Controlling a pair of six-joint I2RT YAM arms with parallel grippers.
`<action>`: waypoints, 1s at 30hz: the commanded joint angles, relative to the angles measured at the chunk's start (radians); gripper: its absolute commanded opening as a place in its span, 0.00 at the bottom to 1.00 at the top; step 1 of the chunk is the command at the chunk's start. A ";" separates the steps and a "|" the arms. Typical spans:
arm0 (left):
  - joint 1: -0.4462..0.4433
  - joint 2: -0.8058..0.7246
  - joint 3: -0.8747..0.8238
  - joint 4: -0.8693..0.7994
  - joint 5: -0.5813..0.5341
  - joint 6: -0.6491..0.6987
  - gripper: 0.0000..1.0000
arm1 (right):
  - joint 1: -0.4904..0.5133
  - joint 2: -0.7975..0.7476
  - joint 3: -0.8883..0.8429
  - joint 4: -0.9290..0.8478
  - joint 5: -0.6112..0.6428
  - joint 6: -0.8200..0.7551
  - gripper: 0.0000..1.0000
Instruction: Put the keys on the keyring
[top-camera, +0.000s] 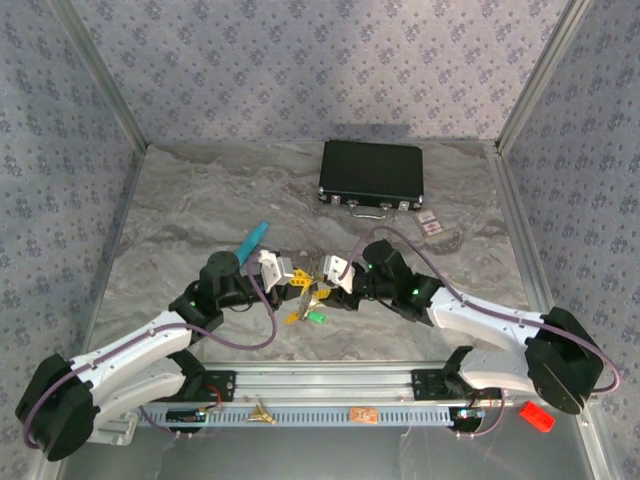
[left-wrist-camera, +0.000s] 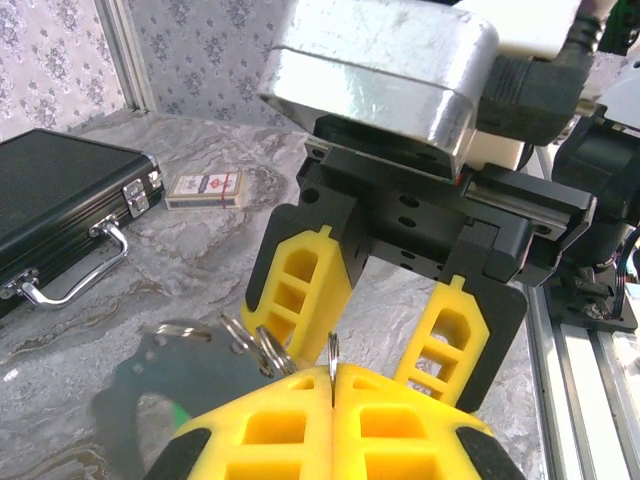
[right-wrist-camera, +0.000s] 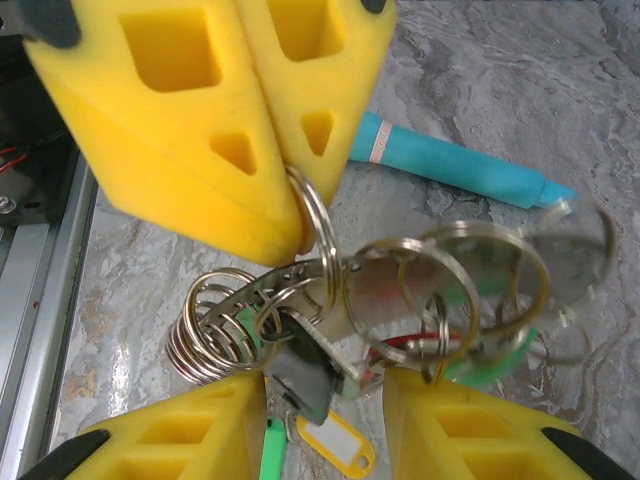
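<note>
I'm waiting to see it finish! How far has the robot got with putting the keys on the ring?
Done: the left gripper is shut on the silver keyring, holding it up. In hand: the open right gripper sits around the bunch of rings hanging from it. Left: I can't tell whether any key is threaded on, so that looks like the part to do.

We find the case (left-wrist-camera: 60, 215) cut off by the left edge of the left wrist view. The keyring (left-wrist-camera: 332, 352) vanishes between the left gripper's (left-wrist-camera: 333, 395) pressed-together pads. In the right wrist view the farthest rings (right-wrist-camera: 560, 240) are blurred, the tube (right-wrist-camera: 450, 165) passes behind a yellow finger (right-wrist-camera: 310, 80), and the green tag (right-wrist-camera: 272, 450) runs off the bottom edge. From above, the bunch (top-camera: 308, 300) is too small to sort.
</note>
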 joint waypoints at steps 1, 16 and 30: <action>0.003 -0.021 0.007 0.088 0.045 -0.024 0.00 | -0.002 0.014 -0.007 0.049 -0.028 0.024 0.37; 0.006 -0.038 0.010 0.030 -0.022 0.023 0.00 | -0.016 -0.008 -0.007 0.035 -0.050 0.039 0.06; 0.010 -0.049 0.036 -0.107 -0.048 0.102 0.00 | -0.034 -0.083 0.030 -0.093 -0.001 0.009 0.00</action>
